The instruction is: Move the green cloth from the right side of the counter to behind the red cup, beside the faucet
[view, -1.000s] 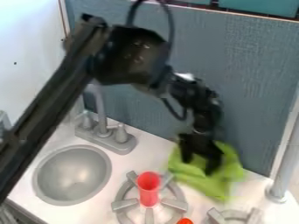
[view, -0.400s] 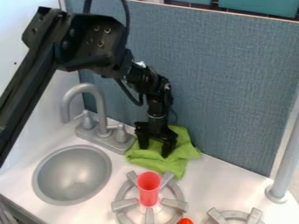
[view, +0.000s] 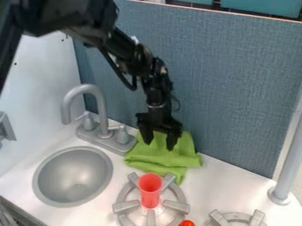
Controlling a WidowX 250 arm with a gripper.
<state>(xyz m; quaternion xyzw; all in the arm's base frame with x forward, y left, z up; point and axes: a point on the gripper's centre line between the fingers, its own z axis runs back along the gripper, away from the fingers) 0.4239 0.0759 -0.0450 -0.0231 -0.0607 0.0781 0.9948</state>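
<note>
Backed by a blue-grey panel [view: 236, 88], the white surface [view: 218, 185] is reached over from the upper left by the black arm [view: 121, 44]. The green cloth [view: 156, 161] is seen crumpled behind the burner grate [view: 125, 206], beside the grey faucet [view: 101, 106], its rear edge near the panel. Above it the gripper [view: 158, 145] is pointed downward with its fingers spread wide, green fabric visible between them; whether the cloth is touched cannot be told. If the cloth is to be released here, the gripper is best kept open and raised straight up, slowly, so that no fold is snagged or dragged along; any sideways swing should be saved until the fabric is fully cleared, and the red cup [view: 150, 190] on the grate given a wide berth. Compared with the frame from a moment ago, the arm has been shifted and the gripper lifted slightly, while the cloth's folds have been rearranged beneath it; the cup and grate have been left in place.
</note>
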